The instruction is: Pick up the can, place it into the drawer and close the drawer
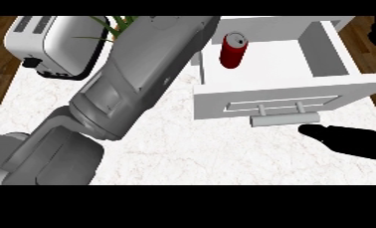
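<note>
can (234, 50): red, upright, standing inside the open drawer (334, 57), toward its back left part; nothing touches it.
drawer: white, pulled out over the tabletop (176, 137), front panel facing me, bar handle (284, 119) along its lower edge.
my right hand (343, 140): black, low at the right edge, just below and right of the handle, apart from it; fingers look stretched toward the handle, holding nothing.
my left hand: not visible; only my grey left forearm (125, 87) shows, crossing from lower left up toward the drawer's back left corner; fingers' state i cannot tell.
toaster (51, 45): white, top left of the marble tabletop.
plant leaves (117, 23): green, behind the forearm.
</note>
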You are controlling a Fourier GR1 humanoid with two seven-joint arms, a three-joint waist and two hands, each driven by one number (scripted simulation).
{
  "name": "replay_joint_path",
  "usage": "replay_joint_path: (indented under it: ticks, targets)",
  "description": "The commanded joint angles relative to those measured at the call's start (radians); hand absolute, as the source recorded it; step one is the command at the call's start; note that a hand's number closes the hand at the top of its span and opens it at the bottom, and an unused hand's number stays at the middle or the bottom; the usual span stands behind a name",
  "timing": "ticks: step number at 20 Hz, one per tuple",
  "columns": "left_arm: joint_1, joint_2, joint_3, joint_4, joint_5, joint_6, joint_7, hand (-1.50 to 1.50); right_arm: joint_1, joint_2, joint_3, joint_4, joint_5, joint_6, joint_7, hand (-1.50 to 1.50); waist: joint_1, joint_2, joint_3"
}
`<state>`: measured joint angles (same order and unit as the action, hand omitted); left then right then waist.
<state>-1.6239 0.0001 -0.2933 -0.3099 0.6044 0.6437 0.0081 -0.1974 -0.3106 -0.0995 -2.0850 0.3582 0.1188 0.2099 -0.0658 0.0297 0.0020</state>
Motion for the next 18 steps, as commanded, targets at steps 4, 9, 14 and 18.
replay_joint_path:
  ticks: [4, 9, 14, 18]
  targets:
    - [-0.04, 0.0, 0.006, 0.038, -0.005, -0.008, -0.024, -1.5, -0.123, -0.007, 0.16, 0.193, 0.269, -0.056, -0.04, -1.5, 0.039, -0.004, -0.001]
    - [-0.019, 0.0, -0.011, 0.046, -0.011, -0.001, -0.033, -1.5, -0.159, 0.02, 0.235, 0.399, 0.402, -0.136, -0.139, -1.5, 0.04, -0.007, 0.0]
    - [-0.009, 0.012, 0.018, 0.012, -0.006, -0.039, -0.013, -1.5, -0.246, 0.028, 0.244, 0.635, 0.518, -0.228, -0.19, -1.5, 0.072, -0.018, -0.001]
    - [-0.007, 0.056, 0.024, -0.015, -0.012, -0.057, 0.032, -1.5, -0.335, 0.078, 0.239, 0.831, 0.573, -0.327, -0.223, -1.5, 0.092, -0.022, -0.001]
